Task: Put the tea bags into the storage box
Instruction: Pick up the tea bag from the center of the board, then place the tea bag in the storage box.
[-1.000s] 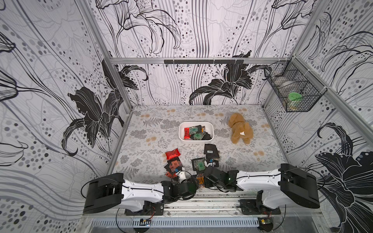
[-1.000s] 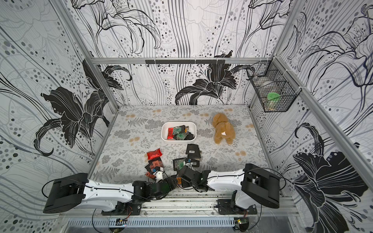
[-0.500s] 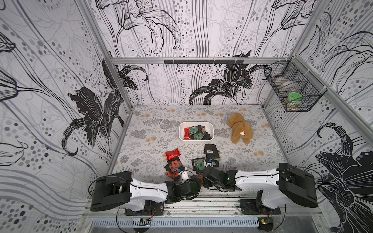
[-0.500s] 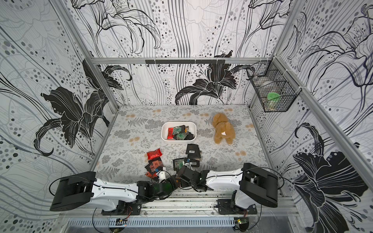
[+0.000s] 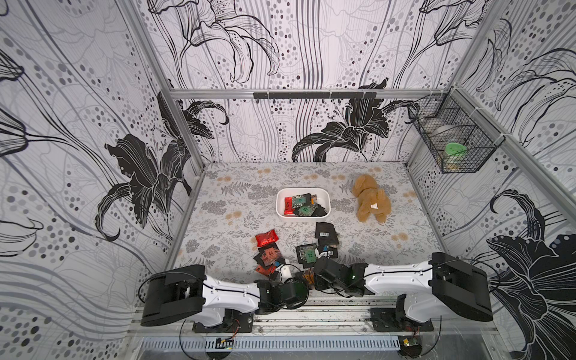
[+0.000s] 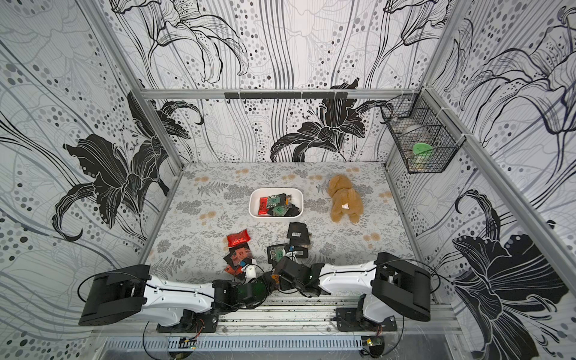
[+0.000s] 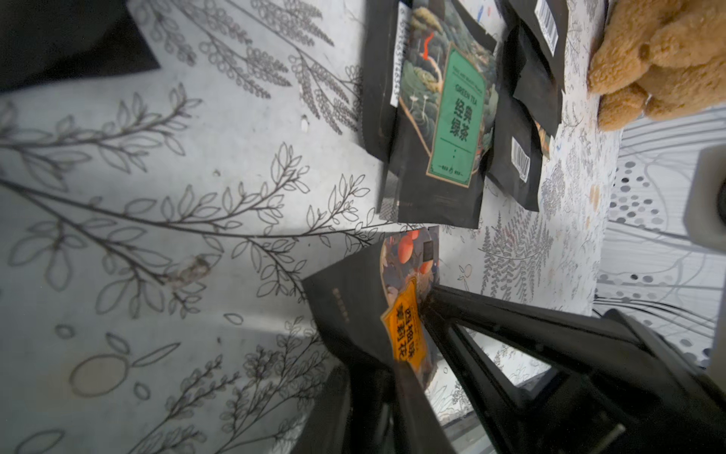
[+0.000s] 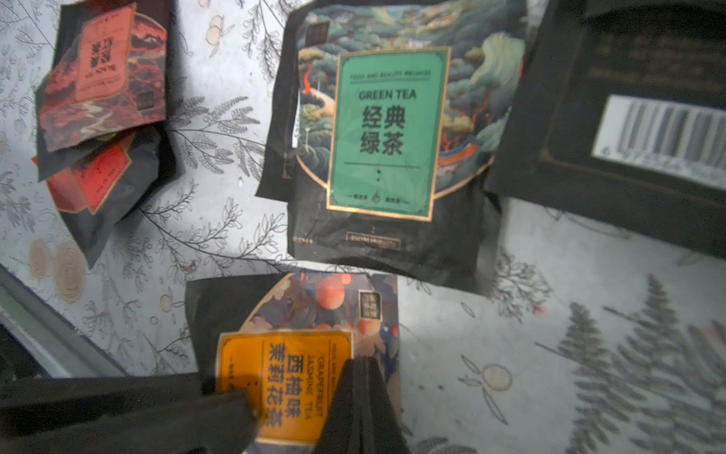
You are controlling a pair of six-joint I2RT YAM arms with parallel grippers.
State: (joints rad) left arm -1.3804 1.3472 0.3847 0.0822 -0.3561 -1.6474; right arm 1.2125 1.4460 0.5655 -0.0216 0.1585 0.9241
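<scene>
An orange-labelled tea bag [image 8: 290, 353] sits at the near table edge, seen in both top views [image 5: 307, 276] [image 6: 274, 277]. My left gripper [image 7: 377, 369] is closing on its lower end, and the tea bag [image 7: 400, 334] stands tilted up. My right gripper [image 8: 359, 363] is shut, its tip lying on the bag's face. More tea bags lie loose nearby: a green-labelled one [image 5: 308, 255] [image 8: 389, 129], red ones [image 5: 266, 238] and a barcode one [image 5: 325, 232]. The white storage box [image 5: 302, 189] sits further back with several tea bags [image 5: 300, 204] inside.
A tan plush toy [image 5: 371, 199] lies right of the box. A black wire basket [image 5: 452, 146] hangs on the right wall. Both arms reach inward along the near edge, almost touching. The metal rail [image 5: 311, 311] runs just in front of them.
The left jaws have narrowed around the orange-labelled tea bag. The left arm's base link has swung inward, and the right gripper has stayed in place.
</scene>
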